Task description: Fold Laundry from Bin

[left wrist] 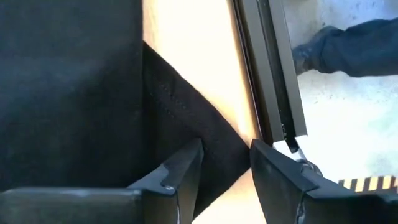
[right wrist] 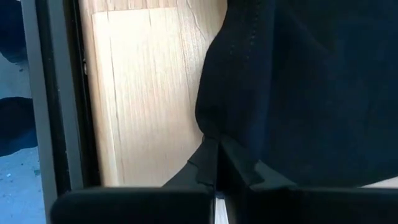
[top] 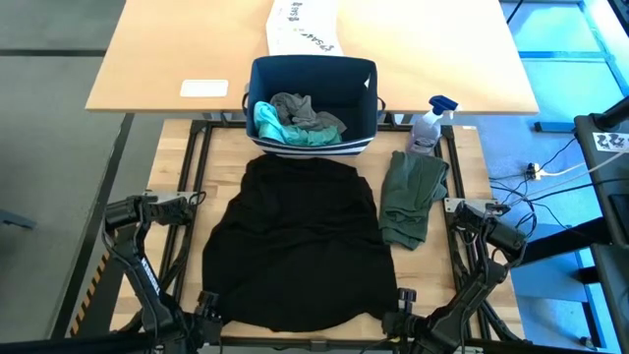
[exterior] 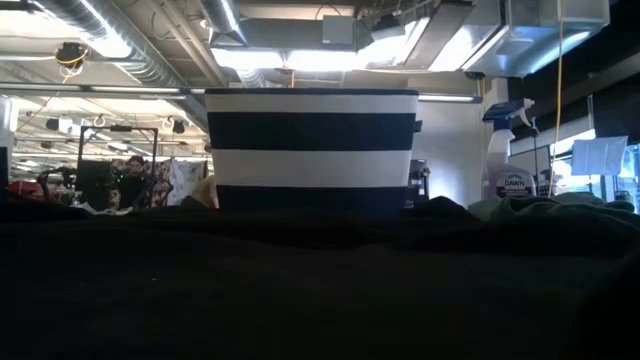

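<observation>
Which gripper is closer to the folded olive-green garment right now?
Right. The right gripper sits at the black T-shirt's near right corner, just below the olive-green garment. The left gripper is at the shirt's near left corner, across the whole shirt from it.

T-shirt [top: 295, 246] before bin [top: 313, 79]

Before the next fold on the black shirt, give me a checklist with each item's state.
1. Black T-shirt spread on the table: ok.
2. Right gripper shut on the shirt's hem: ok.
3. Left gripper gripping its corner: not ok, jaws apart around the hem.
4. Olive-green piece lying beside the shirt, off it: ok.
5. Bin still holds teal and grey laundry: ok.
6. Shirt free of wrinkles: cannot tell.
</observation>
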Motion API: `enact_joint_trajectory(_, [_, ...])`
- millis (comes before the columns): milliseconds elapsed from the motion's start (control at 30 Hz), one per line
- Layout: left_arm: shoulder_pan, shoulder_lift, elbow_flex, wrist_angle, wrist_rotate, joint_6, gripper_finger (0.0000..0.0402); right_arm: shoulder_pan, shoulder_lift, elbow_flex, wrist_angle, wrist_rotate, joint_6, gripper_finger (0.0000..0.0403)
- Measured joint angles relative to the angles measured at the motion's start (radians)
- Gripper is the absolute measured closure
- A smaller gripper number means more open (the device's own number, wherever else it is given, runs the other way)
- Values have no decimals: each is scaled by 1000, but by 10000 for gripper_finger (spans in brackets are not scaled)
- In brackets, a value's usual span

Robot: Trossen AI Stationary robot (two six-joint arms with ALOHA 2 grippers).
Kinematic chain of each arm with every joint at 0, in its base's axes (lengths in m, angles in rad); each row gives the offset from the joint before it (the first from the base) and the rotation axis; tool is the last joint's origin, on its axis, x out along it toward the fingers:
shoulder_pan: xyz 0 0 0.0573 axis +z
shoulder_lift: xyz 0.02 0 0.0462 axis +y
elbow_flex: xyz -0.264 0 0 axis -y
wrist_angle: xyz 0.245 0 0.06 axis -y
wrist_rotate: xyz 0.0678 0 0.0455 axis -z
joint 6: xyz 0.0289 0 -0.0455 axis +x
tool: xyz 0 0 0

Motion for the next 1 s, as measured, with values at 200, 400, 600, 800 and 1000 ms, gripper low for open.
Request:
enact_joint_trajectory(200, [3,30,-5,5,-11,-26,329,1,2,0,4,40,0,395])
enact_joint_trajectory(400, [7,37,25,-17,-20,-45,394,1,1,3,0,43,-23,396])
enact_joint_trajectory(600, [7,-11,183,-163,-91,-68,399,0,-9,153,-187,65,-31,398])
enact_joint_trajectory(800, [0,-26,399,-350,-232,-35,400,1,-13,379,-400,176,-76,400])
enact_joint_trajectory(1000, [-27,-30,546,-460,-373,-13,401,38,-14,540,-501,300,-79,401])
